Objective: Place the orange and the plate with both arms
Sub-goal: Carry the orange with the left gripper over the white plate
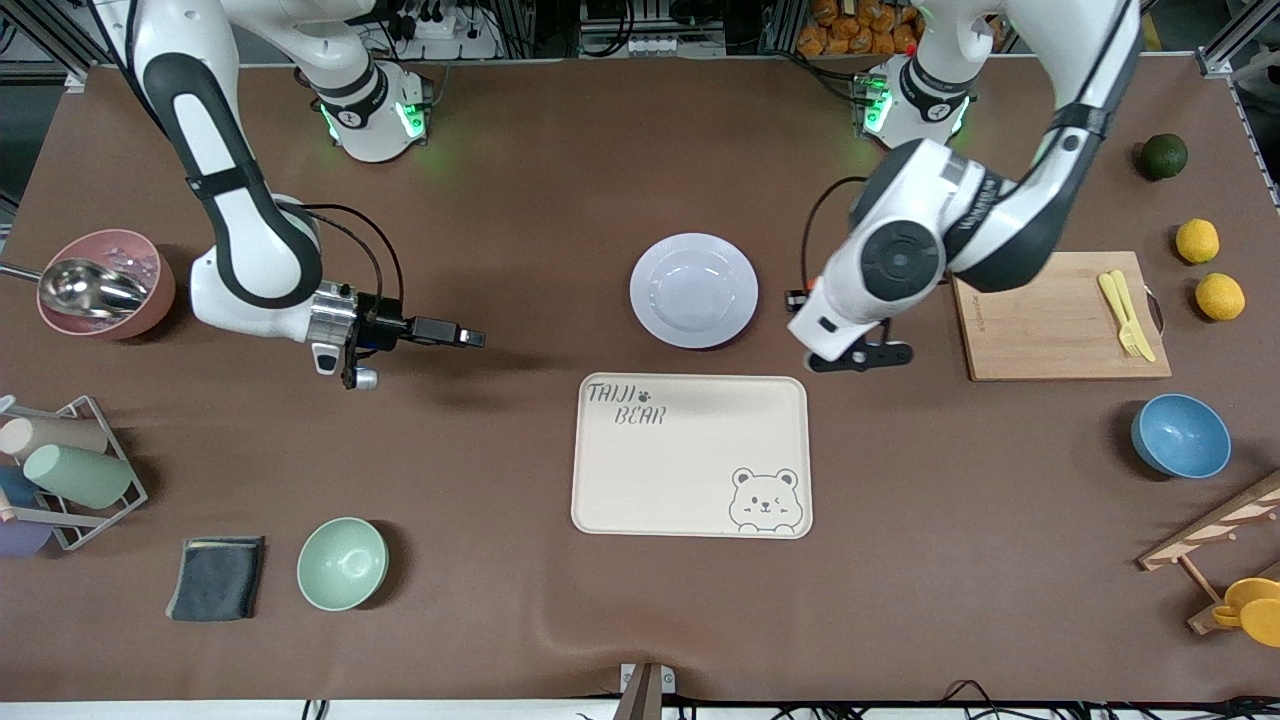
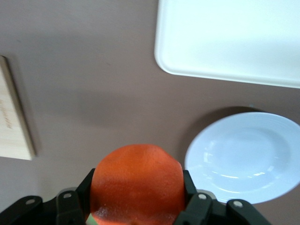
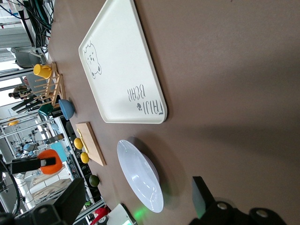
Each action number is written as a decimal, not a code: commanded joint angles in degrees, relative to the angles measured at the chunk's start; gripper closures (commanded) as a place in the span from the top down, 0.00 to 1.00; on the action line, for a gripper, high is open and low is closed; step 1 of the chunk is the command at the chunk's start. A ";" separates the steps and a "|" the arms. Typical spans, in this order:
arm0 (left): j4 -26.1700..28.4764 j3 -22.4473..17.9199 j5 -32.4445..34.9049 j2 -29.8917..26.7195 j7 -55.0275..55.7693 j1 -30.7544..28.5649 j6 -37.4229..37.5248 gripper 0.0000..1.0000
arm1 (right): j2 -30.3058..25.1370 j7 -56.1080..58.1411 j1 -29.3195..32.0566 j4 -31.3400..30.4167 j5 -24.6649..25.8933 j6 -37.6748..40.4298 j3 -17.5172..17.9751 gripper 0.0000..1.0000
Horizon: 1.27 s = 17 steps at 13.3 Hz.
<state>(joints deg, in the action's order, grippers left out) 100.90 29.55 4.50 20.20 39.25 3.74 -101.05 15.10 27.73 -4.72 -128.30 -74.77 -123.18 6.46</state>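
The orange [image 2: 137, 185] is bright red-orange and sits gripped between the black fingers of my left gripper [image 2: 138, 187]. In the front view the left gripper [image 1: 862, 356] hangs over bare table between the plate and the cutting board, and the arm hides the orange there. The right wrist view shows the orange [image 3: 49, 161] held in the air. The white plate [image 1: 693, 290] lies on the table just below the tray in that view; it also appears as the plate [image 2: 243, 157] and the plate [image 3: 139, 174]. My right gripper [image 1: 455, 335] is open and empty over the table toward the right arm's end.
A cream bear-printed tray [image 1: 690, 455] lies nearer the front camera than the plate. A wooden cutting board [image 1: 1060, 315] with yellow cutlery, two yellow fruits [image 1: 1197, 240], a green fruit [image 1: 1162, 156] and a blue bowl [image 1: 1180, 435] sit toward the left arm's end. A green bowl [image 1: 342, 563], pink bowl [image 1: 157, 303] and cup rack [image 1: 60, 470] sit toward the right arm's end.
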 commanded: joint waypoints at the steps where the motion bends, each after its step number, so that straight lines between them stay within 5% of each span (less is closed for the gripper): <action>1: -4.30 -0.28 -0.98 3.87 4.51 4.42 1.82 0.05 | -0.42 3.19 -1.17 -1.25 -2.40 -1.80 -0.14 1.00; 5: -10.54 -0.28 -0.89 12.21 10.93 12.07 1.74 0.03 | -0.25 4.44 -1.26 -1.60 -2.49 -2.24 -0.13 1.00; 17: -10.64 -0.99 0.51 20.83 16.64 21.66 -6.17 0.02 | -0.25 4.44 -1.87 -1.69 -2.49 -2.94 -0.05 1.00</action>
<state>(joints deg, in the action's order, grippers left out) 91.79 29.03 4.39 39.47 53.98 24.03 -106.76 15.31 30.87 -5.79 -129.21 -75.37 -125.30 6.53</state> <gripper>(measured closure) 0.286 0.000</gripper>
